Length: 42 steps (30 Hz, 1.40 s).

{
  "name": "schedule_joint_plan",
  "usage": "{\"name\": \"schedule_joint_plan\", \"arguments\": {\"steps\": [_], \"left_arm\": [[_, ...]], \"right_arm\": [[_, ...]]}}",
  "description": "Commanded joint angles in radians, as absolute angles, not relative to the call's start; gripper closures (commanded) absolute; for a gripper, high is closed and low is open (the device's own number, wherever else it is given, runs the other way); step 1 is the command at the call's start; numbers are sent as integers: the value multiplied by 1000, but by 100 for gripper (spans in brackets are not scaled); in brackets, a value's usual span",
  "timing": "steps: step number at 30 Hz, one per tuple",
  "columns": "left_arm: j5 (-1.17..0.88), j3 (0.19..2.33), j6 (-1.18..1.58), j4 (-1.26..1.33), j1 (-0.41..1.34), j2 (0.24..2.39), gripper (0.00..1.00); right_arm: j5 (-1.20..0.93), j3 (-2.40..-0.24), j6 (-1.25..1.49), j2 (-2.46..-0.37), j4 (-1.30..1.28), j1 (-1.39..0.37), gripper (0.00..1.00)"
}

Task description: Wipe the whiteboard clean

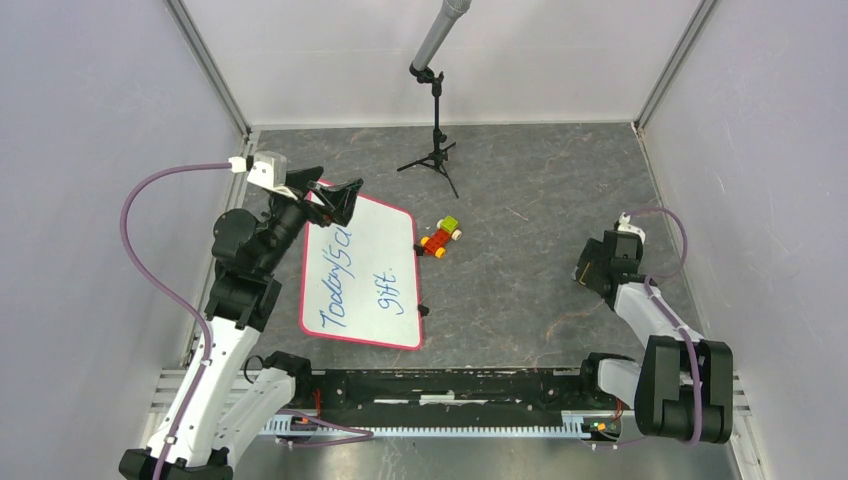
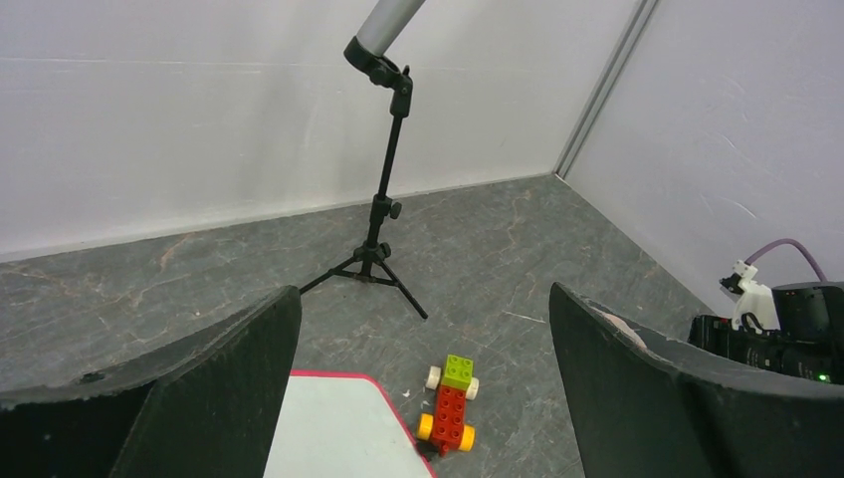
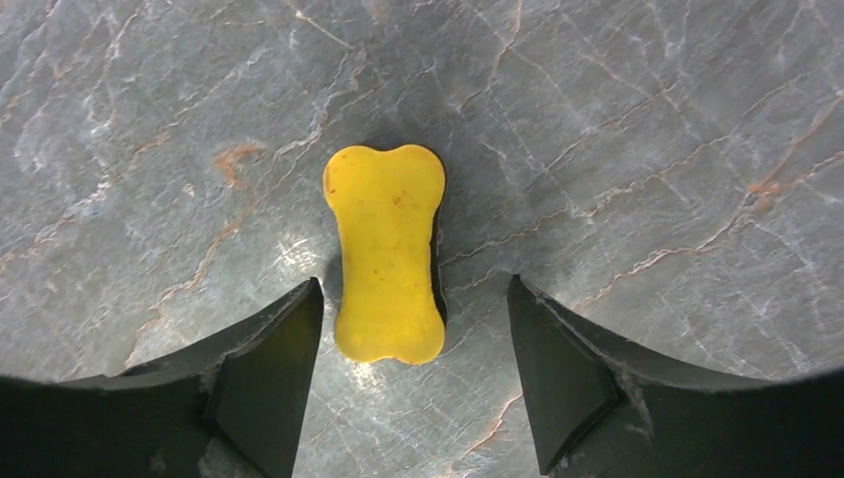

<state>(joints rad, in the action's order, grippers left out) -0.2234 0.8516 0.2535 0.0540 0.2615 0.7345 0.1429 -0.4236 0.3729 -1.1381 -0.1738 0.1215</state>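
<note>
One grey marbled table, walled in white on three sides. On its left part, lying flat and slightly askew, one whiteboard: white, rectangular, rounded at the corners, rimmed in thin red-pink, marked with two lines of blue handwriting running lengthwise, not yet wiped. At the far middle, one black microphone stand on a tripod, upright, well apart from the board. Two grippers. Left gripper above the board's far corner, jaws spread as wide as can be, nothing between them. Right gripper low over the right side of the table, far from the board, jaws partly apart and straddling one yellow bone-shaped piece flat on the stone; left finger just beside it, right finger apart from it, no grip visible. Just beside the board's far right corner, one small toy car of red and green bricks with pale and yellow wheels. On the board's right long edge, two small black clips.
</note>
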Motion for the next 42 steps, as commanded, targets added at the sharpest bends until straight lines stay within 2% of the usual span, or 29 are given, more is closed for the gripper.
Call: {"name": "schedule_joint_plan", "arguments": {"steps": [1, 10, 20, 34, 42], "left_arm": [[-251, 887, 284, 77, 265, 733, 0], [-255, 887, 288, 77, 268, 735, 0], [-255, 888, 288, 77, 274, 738, 0], [-256, 887, 288, 77, 282, 742, 0], [-255, 888, 287, 73, 286, 746, 0]], "right_arm": [[248, -478, 354, -1163, -155, 87, 28], [331, -517, 328, -1199, -158, 28, 36], [314, -522, 307, -1228, -140, 25, 51], [302, -524, 289, -1252, -114, 14, 53], [303, -527, 276, -1228, -121, 6, 64]]}}
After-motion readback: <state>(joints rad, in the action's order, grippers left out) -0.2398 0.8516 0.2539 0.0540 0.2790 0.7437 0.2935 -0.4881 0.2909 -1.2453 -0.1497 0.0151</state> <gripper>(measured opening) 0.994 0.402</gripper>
